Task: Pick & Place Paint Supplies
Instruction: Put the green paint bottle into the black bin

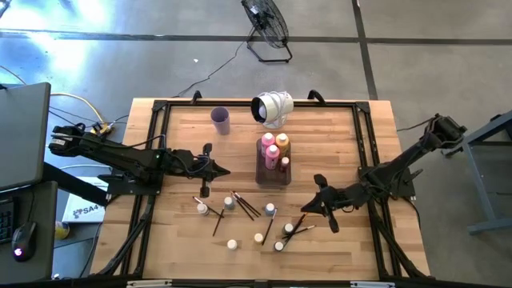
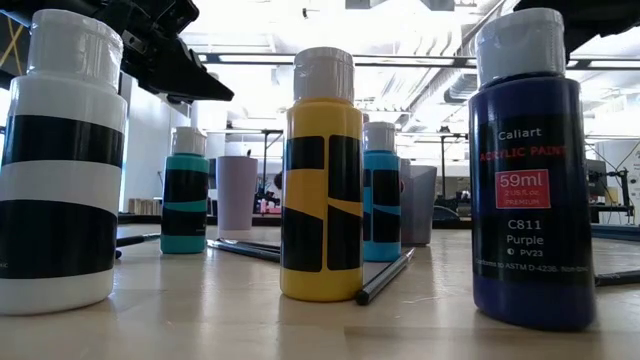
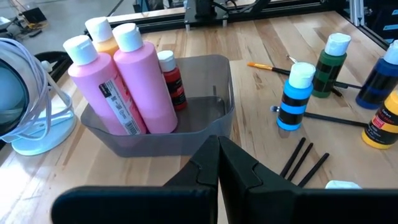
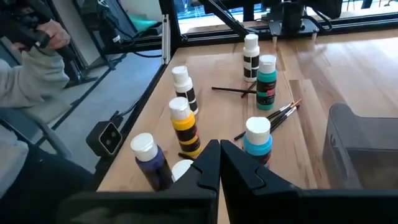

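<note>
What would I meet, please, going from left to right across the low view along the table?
White bottle with black bands → teal bottle → lilac cup → yellow bottle → blue bottle → grey tray → purple bottle.

Both pincers, left pincer [image 1: 225, 170] and right pincer [image 1: 305, 210], hover closed over the table [image 1: 336, 248], little paint bottles [image 1: 258, 238] scattered below the tray [image 1: 273, 178].

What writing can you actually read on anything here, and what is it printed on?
"Caliart", "ACRYLIC PAINT", "59ml", "C811", "Purple", "PV23": all on the dark purple paint bottle nearest the low camera.
"SA4", cut off at the edge: on the white box beside the table, under the left arm.
Labels on the pink bottles in the grey tray: too blurred to read.
The other bottles show colour blocks, and on some, print I can't read.
</note>
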Robot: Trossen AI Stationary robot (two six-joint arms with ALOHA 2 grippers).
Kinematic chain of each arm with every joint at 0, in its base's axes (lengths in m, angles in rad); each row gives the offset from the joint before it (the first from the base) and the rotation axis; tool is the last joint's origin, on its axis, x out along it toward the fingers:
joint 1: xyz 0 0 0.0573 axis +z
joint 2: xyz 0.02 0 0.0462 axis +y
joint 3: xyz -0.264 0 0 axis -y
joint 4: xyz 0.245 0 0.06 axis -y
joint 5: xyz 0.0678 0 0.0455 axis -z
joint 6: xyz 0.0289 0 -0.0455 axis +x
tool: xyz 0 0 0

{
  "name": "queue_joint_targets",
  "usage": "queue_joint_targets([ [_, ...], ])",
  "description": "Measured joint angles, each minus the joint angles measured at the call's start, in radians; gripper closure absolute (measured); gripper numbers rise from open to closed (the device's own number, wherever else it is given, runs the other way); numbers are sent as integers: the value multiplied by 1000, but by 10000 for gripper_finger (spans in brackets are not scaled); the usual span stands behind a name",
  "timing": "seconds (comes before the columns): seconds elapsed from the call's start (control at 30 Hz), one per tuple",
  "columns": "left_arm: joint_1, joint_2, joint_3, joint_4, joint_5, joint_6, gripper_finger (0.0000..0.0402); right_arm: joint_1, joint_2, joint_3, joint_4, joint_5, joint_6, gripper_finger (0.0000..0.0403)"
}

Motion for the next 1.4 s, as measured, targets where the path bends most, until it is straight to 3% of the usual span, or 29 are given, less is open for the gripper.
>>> queue_joint_targets([
  [0.57,0,0,0,162,-3,140,402,-7,82,0,37,30,-1,401],
  [1.4,0,0,0,158,-2,131,402,-8,82,0,36,30,-58,401],
])
